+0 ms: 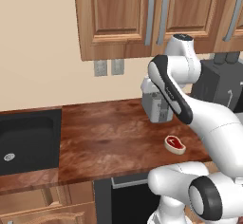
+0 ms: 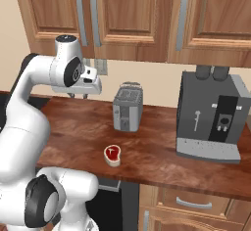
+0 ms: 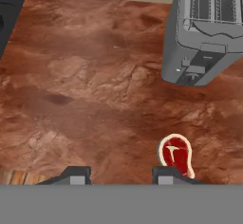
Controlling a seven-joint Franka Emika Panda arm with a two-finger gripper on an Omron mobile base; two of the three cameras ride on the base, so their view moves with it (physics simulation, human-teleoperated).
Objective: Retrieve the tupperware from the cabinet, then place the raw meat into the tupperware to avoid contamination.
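Observation:
The raw meat (image 1: 174, 144) (image 2: 112, 155), a small red steak with a cream fat rim, lies flat on the wooden counter near its front edge. In the hand view the raw meat (image 3: 176, 154) sits just above my right fingertip (image 3: 164, 175). My gripper (image 3: 121, 176) (image 2: 81, 94) hangs high above the counter, pointing down, open with nothing between its fingers. The cabinet (image 1: 123, 14) (image 2: 122, 14) on the wall above has all its doors closed. The tupperware is out of view.
A silver-grey toaster (image 1: 155, 107) (image 2: 128, 108) (image 3: 204, 33) stands at the back of the counter behind the steak. A dark coffee machine (image 2: 211, 117) (image 1: 220, 83) stands to the right. A black sink (image 1: 26, 140) lies to the left.

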